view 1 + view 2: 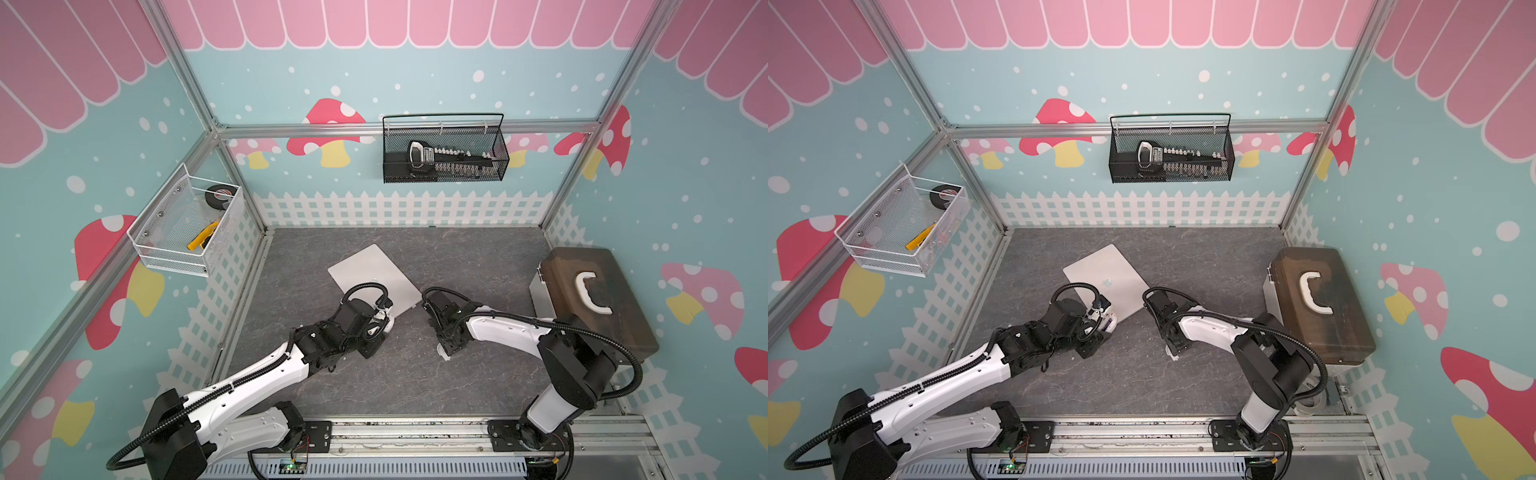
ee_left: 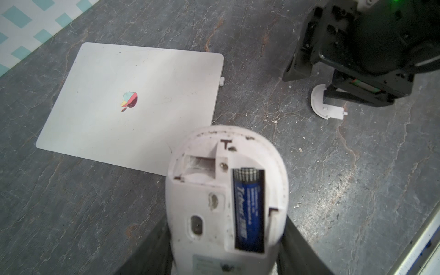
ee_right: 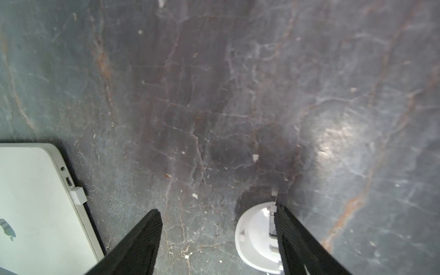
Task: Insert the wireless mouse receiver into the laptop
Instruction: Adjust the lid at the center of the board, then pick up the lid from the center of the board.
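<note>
The jaws of my left gripper [image 2: 226, 225] clamp the white mouse [image 2: 204, 185], belly up, its battery [image 2: 248, 209] showing. The jaws of my right gripper [image 3: 216, 209] stand wide with nothing between them, one finger over the half-round cover [image 3: 254, 235] on the tabletop [image 3: 214, 95]. The wireless mouse receiver [image 2: 222, 81] juts from the side edge of the closed laptop [image 2: 95, 107], near the tabletop's middle.

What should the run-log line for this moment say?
receiver: sticking out of laptop edge | left gripper: shut on mouse, underside up | right gripper: open, at cover on table
</note>
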Motion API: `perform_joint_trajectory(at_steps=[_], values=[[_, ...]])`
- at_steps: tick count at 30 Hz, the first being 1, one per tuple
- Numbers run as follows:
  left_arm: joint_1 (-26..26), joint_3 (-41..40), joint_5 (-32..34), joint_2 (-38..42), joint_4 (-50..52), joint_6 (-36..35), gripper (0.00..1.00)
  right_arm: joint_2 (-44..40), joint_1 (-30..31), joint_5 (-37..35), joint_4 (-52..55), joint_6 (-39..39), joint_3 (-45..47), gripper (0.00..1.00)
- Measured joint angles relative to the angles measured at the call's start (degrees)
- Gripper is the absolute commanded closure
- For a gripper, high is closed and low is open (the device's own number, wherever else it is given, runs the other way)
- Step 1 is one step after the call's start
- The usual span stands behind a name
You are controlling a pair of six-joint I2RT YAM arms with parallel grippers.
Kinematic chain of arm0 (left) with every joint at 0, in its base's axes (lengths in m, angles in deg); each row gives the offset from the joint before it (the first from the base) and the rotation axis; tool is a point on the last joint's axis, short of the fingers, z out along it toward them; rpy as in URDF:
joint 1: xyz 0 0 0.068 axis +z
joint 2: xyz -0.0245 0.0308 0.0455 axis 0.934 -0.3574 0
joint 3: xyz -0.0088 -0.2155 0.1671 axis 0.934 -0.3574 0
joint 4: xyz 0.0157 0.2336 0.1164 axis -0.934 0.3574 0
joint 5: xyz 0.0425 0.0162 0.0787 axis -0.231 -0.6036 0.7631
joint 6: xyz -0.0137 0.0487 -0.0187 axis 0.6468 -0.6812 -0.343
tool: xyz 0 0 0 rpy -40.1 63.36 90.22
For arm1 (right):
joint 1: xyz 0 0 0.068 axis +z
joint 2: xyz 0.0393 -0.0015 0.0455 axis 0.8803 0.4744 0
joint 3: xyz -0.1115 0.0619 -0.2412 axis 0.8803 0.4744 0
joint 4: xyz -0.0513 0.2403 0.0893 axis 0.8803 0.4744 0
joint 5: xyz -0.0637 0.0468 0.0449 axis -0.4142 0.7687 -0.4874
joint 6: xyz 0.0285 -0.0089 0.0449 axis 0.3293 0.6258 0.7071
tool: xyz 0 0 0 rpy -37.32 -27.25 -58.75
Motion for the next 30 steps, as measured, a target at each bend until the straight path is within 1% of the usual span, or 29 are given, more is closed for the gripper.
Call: perform_joint_trajectory(at_steps=[6,9,12,15,19,21,22,25,27,30], values=[[0.0,0.0,0.5,0.0,0.3,-0.1,0.46,6.7,-0.7,1.6,3.8,-12.3,-8.2,0.3],[0.0,0.0,0.6,0.0,0.7,-0.4,0.46,7.5,-0.7,2.2,6.1,-18.9,-9.5,0.33],[0.0,0.0,0.6,0.0,1.2,-0.7,0.46,7.3,-0.7,1.7,9.6,-27.2,-9.9,0.34],[0.0,0.0,0.1,0.0,1.9,-1.4,0.46,6.2,-0.7,1.0,13.9,-38.6,-11.6,0.38],[0.0,0.0,-2.0,-0.3,2.6,-2.2,0.46,2.4,-0.6,2.4,15.9,-53.3,-12.5,0.43],[0.0,0.0,-3.0,-0.6,2.9,-2.2,0.47,0.6,-0.5,3.2,16.6,-57.5,-12.5,0.47],[0.0,0.0,-3.3,-0.7,3.2,-2.2,0.47,0.0,-0.3,3.4,17.0,-59.0,-12.6,0.5],[0.0,0.0,-4.6,-0.8,4.4,-2.2,0.47,0.0,0.6,3.9,17.9,-61.0,-12.8,0.55],[0.0,0.0,-6.0,-0.8,5.4,-2.4,0.47,1.1,1.5,4.2,18.9,-61.5,-13.5,0.55],[0.0,0.0,-8.5,-0.8,6.5,-2.6,0.47,4.3,3.3,4.5,19.8,-61.7,-16.1,0.58]])
